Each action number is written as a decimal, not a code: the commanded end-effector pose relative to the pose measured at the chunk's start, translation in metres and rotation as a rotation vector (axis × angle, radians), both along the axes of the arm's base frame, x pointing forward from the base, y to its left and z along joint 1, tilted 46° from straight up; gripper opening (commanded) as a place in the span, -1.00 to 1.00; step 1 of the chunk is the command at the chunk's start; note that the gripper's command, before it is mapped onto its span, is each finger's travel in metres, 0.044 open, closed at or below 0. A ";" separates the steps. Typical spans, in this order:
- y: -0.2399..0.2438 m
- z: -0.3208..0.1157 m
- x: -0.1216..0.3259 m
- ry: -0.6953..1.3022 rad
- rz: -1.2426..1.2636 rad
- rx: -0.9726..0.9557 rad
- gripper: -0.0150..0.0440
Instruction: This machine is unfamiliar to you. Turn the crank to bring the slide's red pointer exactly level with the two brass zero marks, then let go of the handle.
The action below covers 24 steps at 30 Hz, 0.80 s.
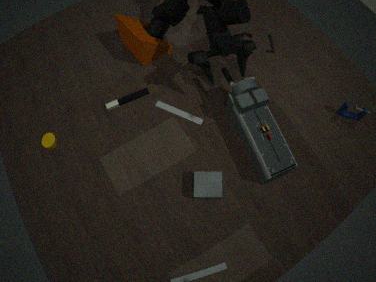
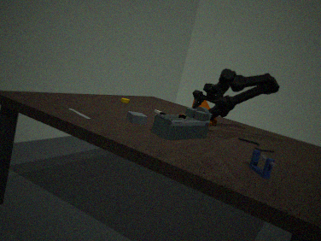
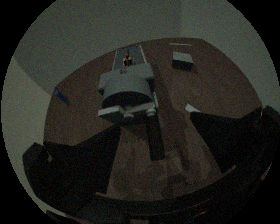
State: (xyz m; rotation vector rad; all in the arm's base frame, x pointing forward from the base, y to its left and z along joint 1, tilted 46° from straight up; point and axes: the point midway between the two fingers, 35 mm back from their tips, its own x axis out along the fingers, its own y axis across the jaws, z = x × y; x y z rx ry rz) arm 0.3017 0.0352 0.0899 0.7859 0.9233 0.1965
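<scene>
1. Aligning the slide is the step in hand, and by my judgement it is unfinished. Your machine [image 1: 280, 152] [image 2: 181, 129] [image 3: 127, 86] sits on the table [image 1: 80, 200] [image 2: 239, 175] [image 3: 75, 120], its crank end toward the arm.
2. Red pointer [image 1: 269, 136] [image 3: 127, 55]: just beside the brass zero marks [image 1: 267, 128] [image 3: 130, 60], off toward the end away from the crank. Near, but not level.
3. Gripper [image 1: 228, 78] [image 2: 204, 111] [image 3: 155, 121]: fingers spread wide, holding nothing. In the wrist view the dark crank handle [image 1: 227, 75] [image 3: 155, 140] shows in the gap, with a finger to either side and no grip on it. Whether one finger brushes it, you cannot tell.
4. Next move, as I judge it: centre the fingers on the handle, close, and turn a little more to bring the pointer back toward the crank end. Which rotation does that isn't evident from here; try a small turn and watch the pointer.
5. Watch for overshoot. Once level, open gently and straight, so you don't nudge the crank.
</scene>
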 end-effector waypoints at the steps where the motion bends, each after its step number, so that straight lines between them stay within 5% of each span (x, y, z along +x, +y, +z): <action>1: -0.011 0.016 0.003 -0.015 0.004 0.001 1.00; 24: -0.072 0.072 0.024 -0.028 0.036 -0.012 1.00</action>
